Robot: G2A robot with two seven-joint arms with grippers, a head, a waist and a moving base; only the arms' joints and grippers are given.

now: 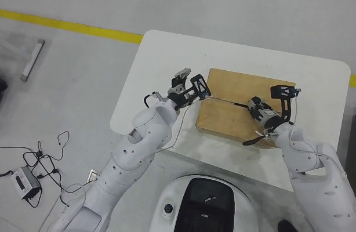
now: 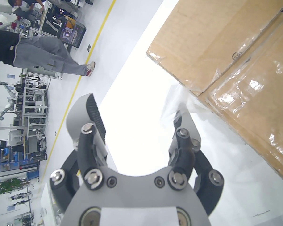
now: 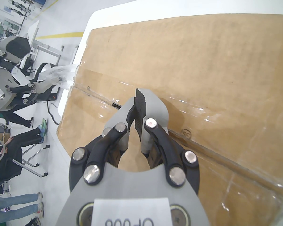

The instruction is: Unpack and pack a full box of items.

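Cardboard box (image 1: 242, 87) sits abt mid desk (image 1: 166, 58), flaps down, clear tape (image 2: 247, 90) along centre seam. My left claw (image 2: 134, 105) spread wide just off box's left end, by seam end. Loose bit of tape there brushes one fingertip (image 2: 179, 118). Right claw (image 3: 137, 96) pinched shut over box top, right by seam, nothing visible btwn pads. Touching lid or not, can't tell.

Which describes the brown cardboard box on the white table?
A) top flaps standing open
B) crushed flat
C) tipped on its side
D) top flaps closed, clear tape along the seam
D: the brown cardboard box lies with both top flaps shut, and clear tape shines along the seam between them.
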